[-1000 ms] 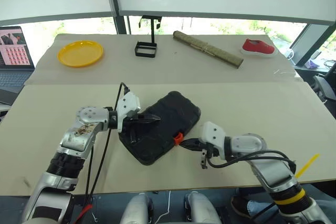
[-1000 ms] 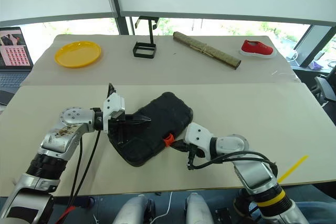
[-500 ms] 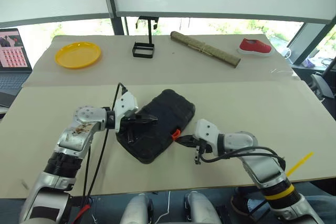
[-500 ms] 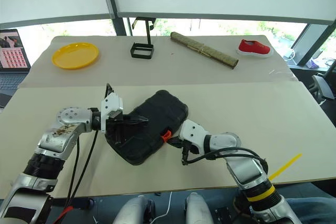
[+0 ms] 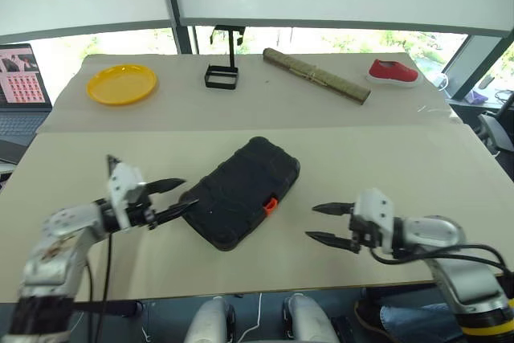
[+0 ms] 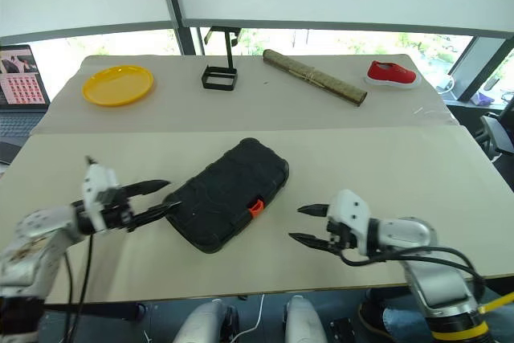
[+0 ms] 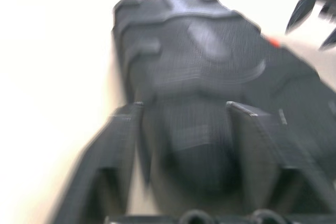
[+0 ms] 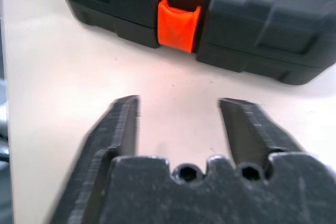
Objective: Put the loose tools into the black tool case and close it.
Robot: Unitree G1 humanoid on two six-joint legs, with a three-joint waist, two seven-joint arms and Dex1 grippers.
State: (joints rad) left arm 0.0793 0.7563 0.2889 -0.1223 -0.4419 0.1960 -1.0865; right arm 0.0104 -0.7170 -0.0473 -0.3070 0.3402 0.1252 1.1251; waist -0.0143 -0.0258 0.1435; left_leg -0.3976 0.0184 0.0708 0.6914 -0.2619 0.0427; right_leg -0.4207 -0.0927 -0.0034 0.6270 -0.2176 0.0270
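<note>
The black tool case (image 5: 245, 192) lies closed on the beige table, set at a slant, its orange latch (image 5: 271, 206) on the side facing my right gripper. My left gripper (image 5: 183, 194) is open just off the case's near-left end, with nothing between its fingers. In the left wrist view the case (image 7: 199, 61) lies straight ahead of that gripper (image 7: 184, 106). My right gripper (image 5: 311, 222) stands open a short way to the right of the latch, empty. The right wrist view looks between its fingers (image 8: 122, 124) at the latch (image 8: 179, 23). The loose tools are out of view.
Along the far side of the table stand a yellow plate (image 5: 121, 83), a black wire-frame stand (image 5: 222, 75), a rolled mat (image 5: 317, 75) and a red shoe (image 5: 394, 71). A laptop (image 5: 20, 86) sits at the far left. The table's front edge runs just below both grippers.
Both grippers were shut against the case and have now opened. The left one drew away to the left, the right one to the right. The case stays closed.
</note>
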